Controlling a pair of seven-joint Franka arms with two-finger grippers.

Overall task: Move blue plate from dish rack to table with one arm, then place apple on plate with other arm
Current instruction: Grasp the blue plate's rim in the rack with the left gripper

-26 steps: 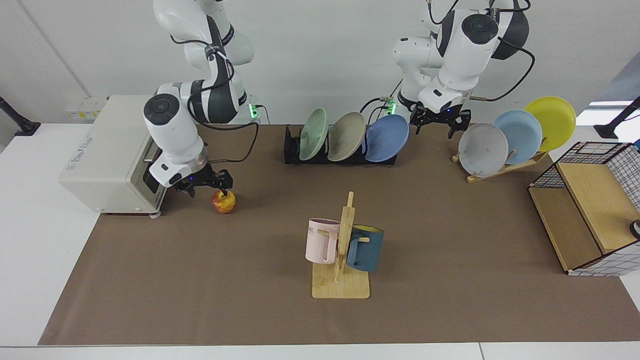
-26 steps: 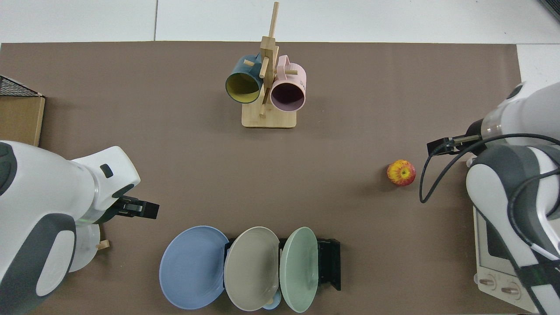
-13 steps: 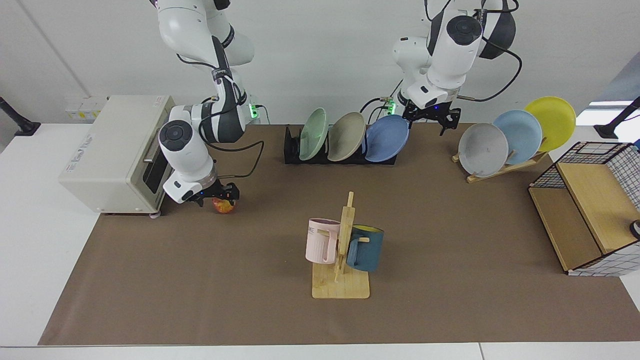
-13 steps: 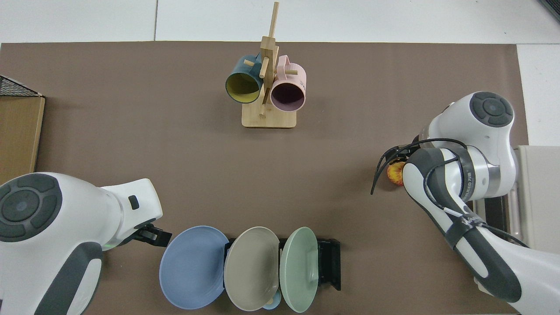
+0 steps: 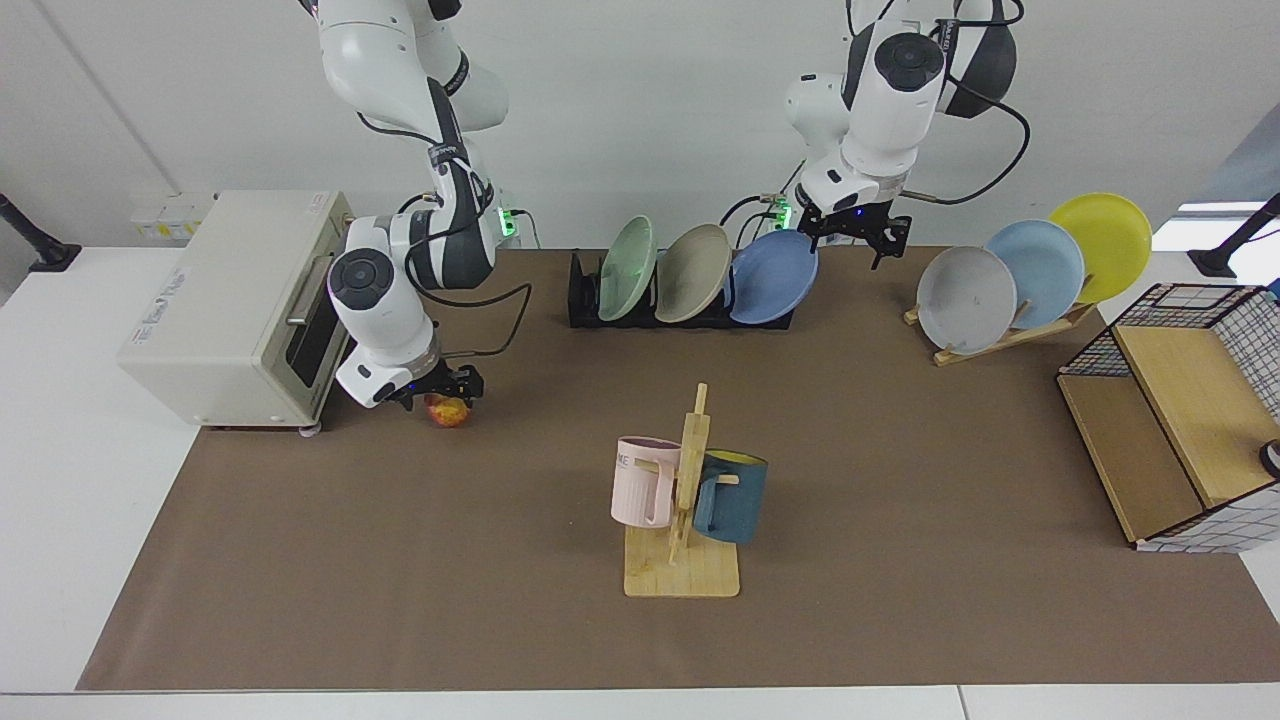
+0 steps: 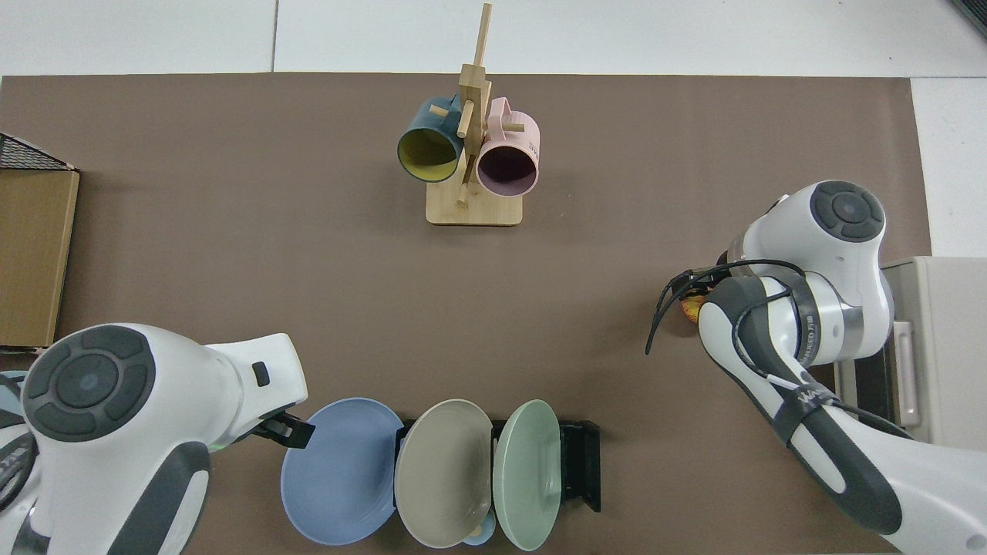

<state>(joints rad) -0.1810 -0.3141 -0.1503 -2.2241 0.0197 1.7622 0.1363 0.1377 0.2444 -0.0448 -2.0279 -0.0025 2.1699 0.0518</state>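
Over the last second my right gripper (image 5: 440, 385) has descended from just above the apple (image 5: 449, 410) to directly over it. My left gripper (image 5: 848, 228) has moved from near the grey plate (image 5: 966, 299) to the blue plate (image 5: 773, 276) rim.

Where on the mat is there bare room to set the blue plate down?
Bare mat lies between the dish rack, the mug tree and the wooden shelf. Another patch lies between the mug tree and the apple. It is crowded along the racks.
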